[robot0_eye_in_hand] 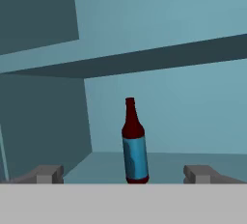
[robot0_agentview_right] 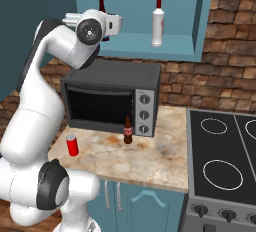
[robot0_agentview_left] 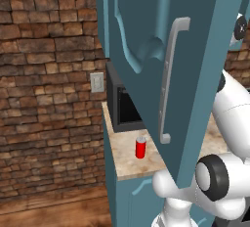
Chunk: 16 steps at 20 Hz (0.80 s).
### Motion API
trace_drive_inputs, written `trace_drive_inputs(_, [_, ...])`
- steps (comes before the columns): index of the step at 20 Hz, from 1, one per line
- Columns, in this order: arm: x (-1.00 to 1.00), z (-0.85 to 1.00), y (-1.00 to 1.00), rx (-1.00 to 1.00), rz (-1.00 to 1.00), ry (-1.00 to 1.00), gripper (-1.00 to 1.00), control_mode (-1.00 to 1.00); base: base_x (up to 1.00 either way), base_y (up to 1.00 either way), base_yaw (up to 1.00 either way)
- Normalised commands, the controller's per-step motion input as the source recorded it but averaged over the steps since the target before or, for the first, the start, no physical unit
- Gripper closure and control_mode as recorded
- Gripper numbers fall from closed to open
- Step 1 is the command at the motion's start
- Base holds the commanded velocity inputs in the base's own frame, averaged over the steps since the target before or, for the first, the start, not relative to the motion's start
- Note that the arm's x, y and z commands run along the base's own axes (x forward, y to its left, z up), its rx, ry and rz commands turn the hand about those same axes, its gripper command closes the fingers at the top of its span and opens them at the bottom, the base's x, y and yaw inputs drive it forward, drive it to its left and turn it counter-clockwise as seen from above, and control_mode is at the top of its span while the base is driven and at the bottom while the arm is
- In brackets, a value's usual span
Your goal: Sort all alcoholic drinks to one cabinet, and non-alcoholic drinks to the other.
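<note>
A white robot arm is reaching up into an open blue wall cabinet [robot0_agentview_right: 197, 21] in a simulated kitchen, its claw [robot0_eye_in_hand: 123, 174] standing wide open and gripping nothing. Well below the claw and to its left, a small red can [robot0_agentview_right: 72, 145] is standing upright on the marbled bench [robot0_agentview_right: 150, 158], which is also showing in the left base view with the can near its front edge [robot0_agentview_left: 140, 147]. A dark toaster oven [robot0_agentview_right: 112, 98] is sitting at the back of the bench, directly beneath the claw. Just in front of that oven, below the claw and to its right, a dark brown bottle [robot0_agentview_right: 128, 130] with a red label is standing upright, well apart from the can. Straight ahead of the claw, between its two finger tips [robot0_eye_in_hand: 47, 174] in the hand view, a dark red bottle with a blue label [robot0_eye_in_hand: 134, 143] is standing upright on the cabinet shelf, clear of both tips; its neck is peeking above the wrist in the right base view. Farther right on the same shelf, a slim pale bottle [robot0_agentview_right: 158, 25] with a red cap is standing upright, well apart from the claw. At far right, below the claw's level, a black stovetop [robot0_agentview_right: 222, 156] is lying beside the bench.
</note>
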Motion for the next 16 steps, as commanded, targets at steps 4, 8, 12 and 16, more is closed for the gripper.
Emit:
trace_drive_inputs(4, [-0.98,0.00,-0.26,0.00,0.07,0.00,-1.00,-1.00,0.00,0.00,0.00])
trace_drive_inputs(8, [-0.74,0.00,-0.10,0.00,0.19,0.01,-1.00,-1.00,0.00,0.00,0.00])
trace_drive_inputs(12, [-0.78,-0.09,-0.02,0.00,0.11,0.00,-1.00,-1.00,0.00,0.00,0.00])
trace_drive_inputs(16, [-0.73,-0.18,-0.09,0.00,0.10,0.00,-1.00,-1.00,0.00,0.00,0.00])
